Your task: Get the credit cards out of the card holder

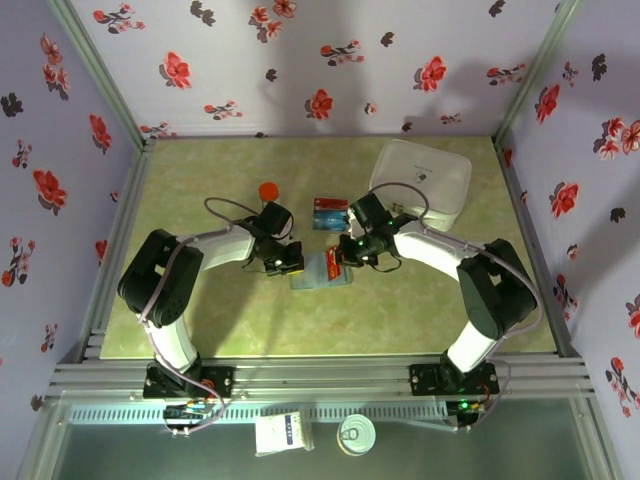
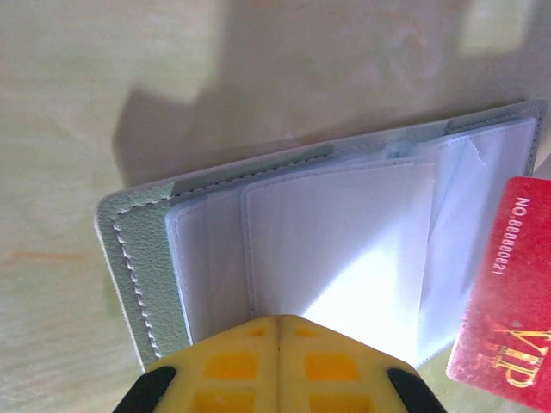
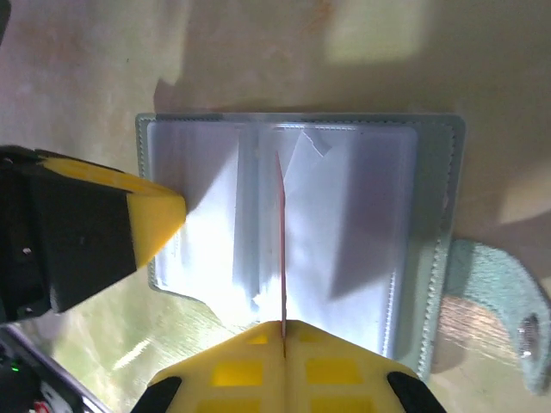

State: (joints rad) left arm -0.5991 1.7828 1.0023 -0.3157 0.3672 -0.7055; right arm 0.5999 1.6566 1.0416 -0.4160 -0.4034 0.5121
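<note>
Extraction is in hand: the open card holder [image 1: 322,276] lies at table centre, apparently pinned at its 9 o'clock edge by the closed left gripper [image 2: 277,323], while the right gripper [image 3: 283,327], clamped on the red card [image 2: 504,292], next needs a straight pull clear.

You see a grey-green card holder [image 2: 138,258] with white stitching. The red card [image 2: 504,292] has gold letters; the walls [image 1: 330,70] show red flowers.

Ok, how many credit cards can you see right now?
3. Two loose cards lie flat on the table beyond the card holder; a red card is pinched in the right gripper over the open holder. Others may hide inside its sleeves.
</note>
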